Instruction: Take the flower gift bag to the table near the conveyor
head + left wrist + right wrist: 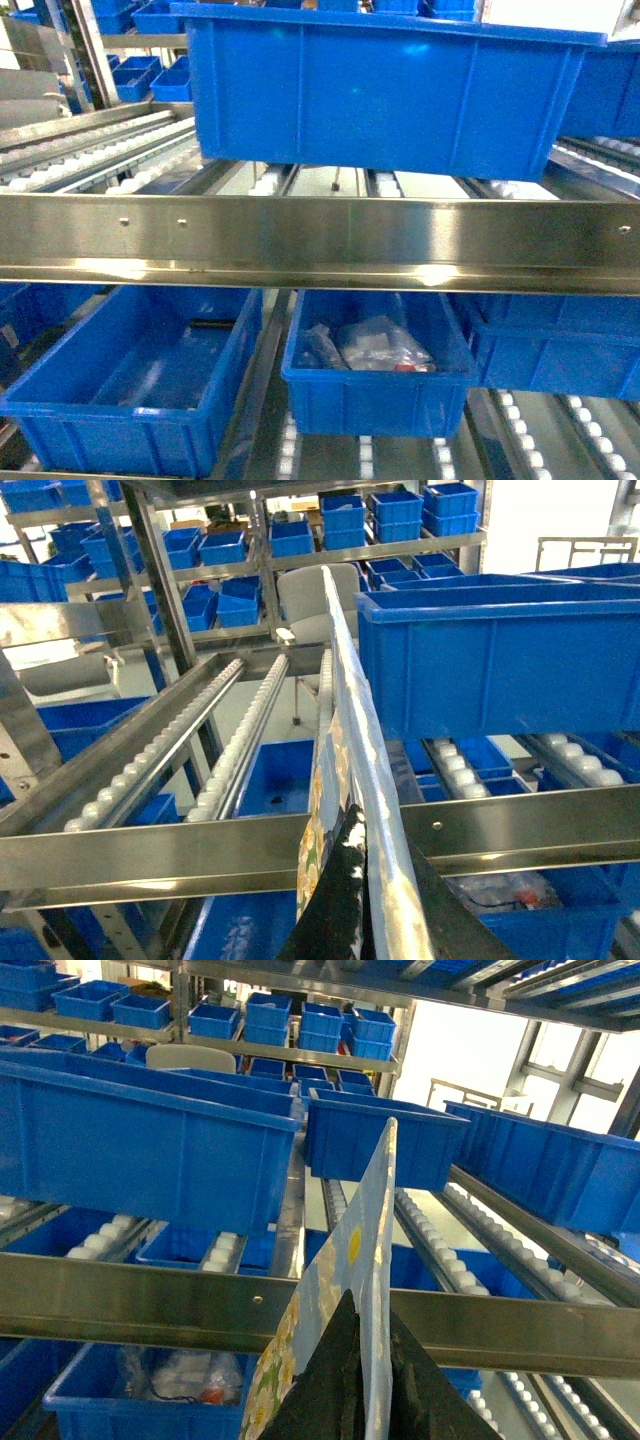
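— Facing what, exactly?

— Facing a steel rack, the conveyor [300, 235], with a wide shiny crossbar across the middle of the head view and sloping tracks of small white rollers behind and below it. A large blue bin [390, 85] sits on the upper tracks. Below the bar are two more: an open blue bin [130, 380] at lower left and a smaller blue bin [375, 375] in the middle, holding clear plastic packets [370, 348].

— Where is the gift bag?

— Only the wrist cameras show it. In the left wrist view the flower gift bag [345, 780] rises edge-on, thin and pale blue with yellow and white flowers, in front of the crossbar. The left gripper [345, 910] has its dark fingers closed on the bag's lower edge. In the right wrist view the bag [355, 1250] stands up the same way, and the right gripper [345, 1380] is clamped on it too.

— And the table?

— No view shows it.
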Tool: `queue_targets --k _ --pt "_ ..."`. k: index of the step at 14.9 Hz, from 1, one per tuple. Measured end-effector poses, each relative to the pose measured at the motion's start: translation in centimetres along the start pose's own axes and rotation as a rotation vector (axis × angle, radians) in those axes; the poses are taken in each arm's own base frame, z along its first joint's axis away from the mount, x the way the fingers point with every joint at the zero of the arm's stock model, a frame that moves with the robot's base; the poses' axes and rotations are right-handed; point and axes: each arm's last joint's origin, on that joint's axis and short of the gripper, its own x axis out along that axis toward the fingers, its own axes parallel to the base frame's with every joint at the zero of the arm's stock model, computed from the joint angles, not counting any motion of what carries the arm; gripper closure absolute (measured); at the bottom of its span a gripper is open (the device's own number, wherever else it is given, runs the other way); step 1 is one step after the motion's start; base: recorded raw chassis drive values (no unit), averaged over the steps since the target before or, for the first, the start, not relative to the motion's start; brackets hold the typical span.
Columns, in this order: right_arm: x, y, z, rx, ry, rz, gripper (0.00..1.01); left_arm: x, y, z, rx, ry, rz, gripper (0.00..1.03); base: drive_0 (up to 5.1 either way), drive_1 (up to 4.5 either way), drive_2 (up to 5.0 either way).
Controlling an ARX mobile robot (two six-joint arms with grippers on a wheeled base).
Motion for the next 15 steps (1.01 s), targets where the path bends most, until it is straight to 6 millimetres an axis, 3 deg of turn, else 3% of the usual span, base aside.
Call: queue_targets --k 15 --pt "0.01 0.00 -0.01 0.000 0.001 0.000 0.98 0.01 0.01 0.00 0.000 0.000 0.001 1.01 -5.0 2.43 2.4"
